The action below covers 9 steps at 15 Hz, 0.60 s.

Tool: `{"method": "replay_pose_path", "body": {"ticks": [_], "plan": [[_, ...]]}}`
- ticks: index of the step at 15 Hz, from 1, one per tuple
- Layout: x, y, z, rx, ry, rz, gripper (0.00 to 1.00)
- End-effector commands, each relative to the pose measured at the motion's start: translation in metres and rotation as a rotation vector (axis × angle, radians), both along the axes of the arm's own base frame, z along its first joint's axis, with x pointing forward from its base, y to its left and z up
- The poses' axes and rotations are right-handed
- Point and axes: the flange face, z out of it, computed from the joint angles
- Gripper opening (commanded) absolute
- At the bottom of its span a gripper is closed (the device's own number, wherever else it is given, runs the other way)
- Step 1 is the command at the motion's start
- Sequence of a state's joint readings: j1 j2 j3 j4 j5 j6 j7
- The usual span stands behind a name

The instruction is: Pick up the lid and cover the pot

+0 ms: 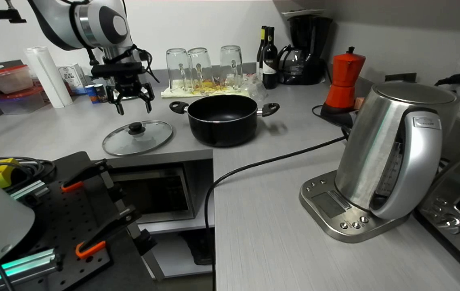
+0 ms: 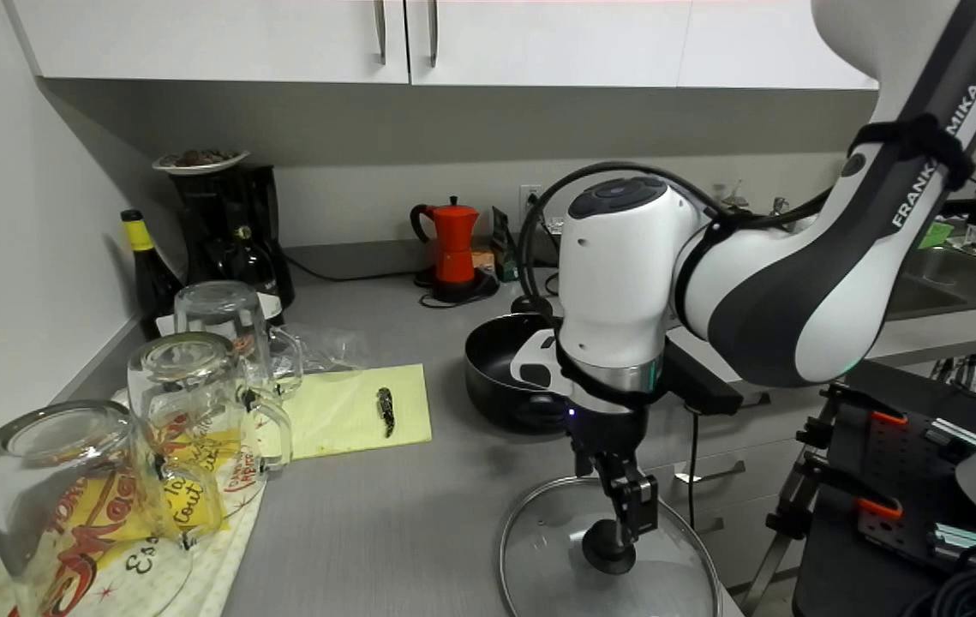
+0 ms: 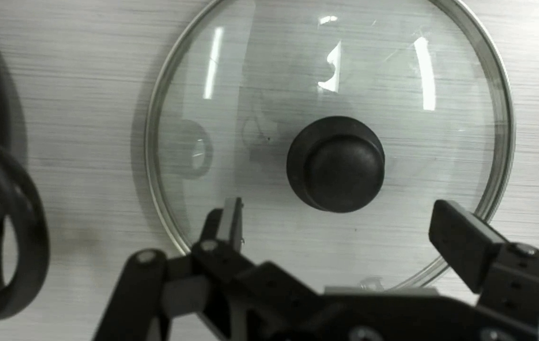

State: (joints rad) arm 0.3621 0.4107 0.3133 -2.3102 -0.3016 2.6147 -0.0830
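Hovering in an exterior view, the spread gripper (image 1: 135, 110) overhung the lid (image 1: 143, 139), on the counter (image 1: 72, 133) beside the uncovered pot (image 1: 222, 132). In an exterior view, the arm (image 2: 762, 283) partly hid the pot. In the wrist view, the knob (image 3: 342, 173) lay beyond the fingertips (image 3: 463, 246).

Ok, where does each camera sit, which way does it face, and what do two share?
An exterior view: near the kettle, looking toward the mugs; arm, gripper and cropped base show.
An exterior view: behind the mugs, facing the cupboards; arm, gripper and cropped base show.
Wrist view: on the arm, looking down at the lid; spread gripper fingers show.
Both exterior views share the pot, lid, mugs and red coffee pot.
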Motion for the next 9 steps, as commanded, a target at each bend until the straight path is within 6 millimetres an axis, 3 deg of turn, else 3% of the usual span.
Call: {"method": "replay_pose_path", "body": {"ticks": [1,9], "plan": [[-0.001,0.007,-0.022,0.038,0.025,0.024,1.0],[-0.015,0.01,-0.048,0.052,0.049,0.056,1.0]]}}
